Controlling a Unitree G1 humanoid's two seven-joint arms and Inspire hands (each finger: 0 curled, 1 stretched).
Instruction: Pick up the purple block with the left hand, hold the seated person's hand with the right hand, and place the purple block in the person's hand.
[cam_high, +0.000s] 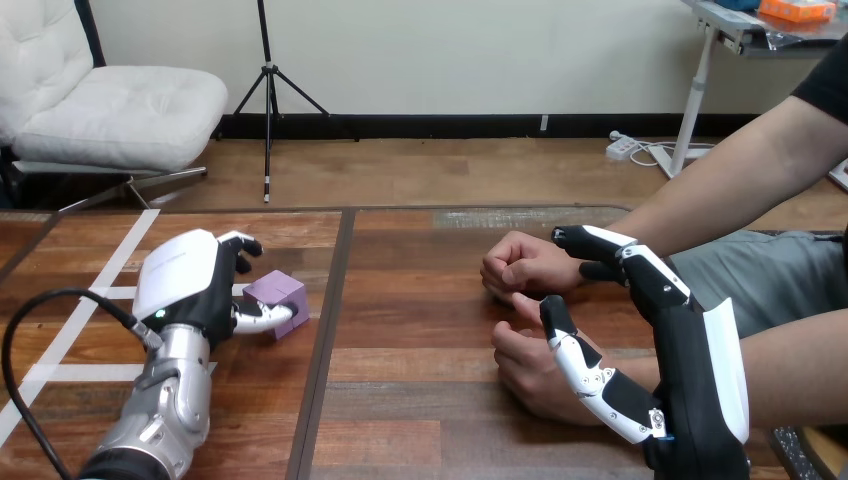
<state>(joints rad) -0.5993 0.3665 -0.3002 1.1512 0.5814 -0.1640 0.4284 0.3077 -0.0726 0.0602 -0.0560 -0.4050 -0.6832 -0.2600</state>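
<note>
The purple block (280, 293) rests on the wooden table (420, 300) at the left. My left hand (190, 280) is on it from the left: curled fingers (240, 248) sit at its far left corner and the thumb (265, 318) presses its near side. Two of the person's hands lie closed at the right, a far fist (522, 265) and a nearer hand (530, 370). My right hand (690, 350) comes in from the lower right with its thumb (568, 345) lying over the nearer hand. Its fingers (600, 245) stretch out beside the far fist's wrist and grip nothing.
White tape lines (110, 270) cross the table's left part, and a dark seam (330, 330) runs down its middle. A black cable (40, 310) loops by my left forearm. The person's forearms (740, 180) come in from the right edge.
</note>
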